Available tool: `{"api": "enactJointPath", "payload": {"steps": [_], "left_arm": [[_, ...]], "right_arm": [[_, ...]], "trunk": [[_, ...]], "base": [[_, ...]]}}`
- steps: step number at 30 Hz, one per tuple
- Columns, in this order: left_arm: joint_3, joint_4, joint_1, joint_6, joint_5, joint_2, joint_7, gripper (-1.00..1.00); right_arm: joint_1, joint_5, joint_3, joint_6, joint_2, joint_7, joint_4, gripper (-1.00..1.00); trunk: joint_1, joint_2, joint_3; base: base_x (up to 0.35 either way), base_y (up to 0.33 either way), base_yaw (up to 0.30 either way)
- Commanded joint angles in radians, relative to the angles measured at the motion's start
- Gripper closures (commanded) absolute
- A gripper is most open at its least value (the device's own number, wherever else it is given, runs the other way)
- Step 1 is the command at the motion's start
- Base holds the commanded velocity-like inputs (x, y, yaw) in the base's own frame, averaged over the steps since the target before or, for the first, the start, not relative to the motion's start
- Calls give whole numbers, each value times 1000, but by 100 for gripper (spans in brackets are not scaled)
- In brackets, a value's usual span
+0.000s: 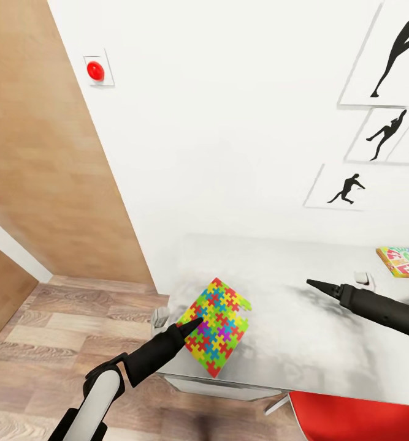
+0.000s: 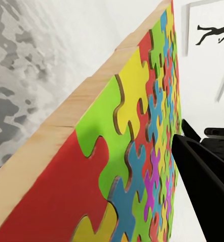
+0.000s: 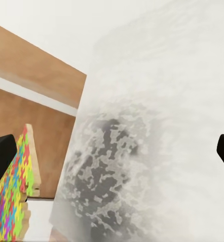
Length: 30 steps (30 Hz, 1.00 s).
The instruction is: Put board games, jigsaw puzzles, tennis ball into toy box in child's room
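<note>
A red seat (image 1: 357,419), cut off at the frame's lower edge, sits nearest the camera, tucked against the table (image 1: 327,349). Over the table's left front corner, the left gripper (image 1: 195,323) clamps a jigsaw puzzle (image 1: 218,326), holding the multicoloured sheet tilted up off the pale top; the left wrist view shows its wooden edge and one dark finger (image 2: 205,186) against the printed face. The right gripper (image 1: 311,284) hovers above the table's middle, fingers drawn to a point in the head view, yet its wrist view shows them spread. A board game (image 1: 406,260), cropped at right, lies near the wall beneath baseball silhouettes (image 1: 349,188)
</note>
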Motion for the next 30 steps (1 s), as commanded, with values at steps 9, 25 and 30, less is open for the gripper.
{"api": "enactJointPath", "payload": {"steps": [9, 25, 30], "left_arm": [[0, 1, 0, 3, 2, 1, 1, 100], [0, 2, 0, 3, 6, 1, 1, 100], [0, 2, 0, 3, 8, 1, 1, 100]], "right_arm": [[0, 9, 0, 4, -1, 35, 0, -100], [0, 9, 0, 4, -1, 43, 0, -100], [0, 9, 0, 4, -1, 43, 0, -100]], "trunk": [[1, -2, 5], [1, -2, 28], [1, -2, 36]], "base": [[0, 0, 0], [0, 0, 0], [0, 0, 0]]}}
